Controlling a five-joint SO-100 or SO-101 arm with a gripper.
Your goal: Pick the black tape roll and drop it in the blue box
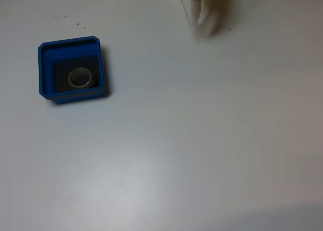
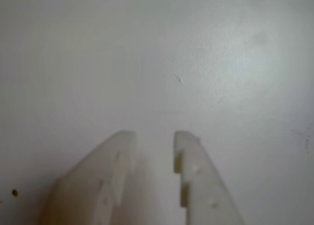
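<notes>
The blue box [image 1: 46, 69] sits on the white table at the left of the fixed view. Inside it, on the dark floor, lies the black tape roll [image 1: 80, 78] with its pale inner core showing. My white gripper [image 1: 206, 25] hangs at the top of that view, far to the right of the box and blurred. In the wrist view the gripper [image 2: 154, 136] points at bare table, its two white fingers slightly apart with nothing between them.
The white tabletop [image 1: 192, 140] stretches around the box on all sides. A few tiny dark specks [image 1: 65, 18] dot the surface above the box. A shadowed band runs along the bottom right edge.
</notes>
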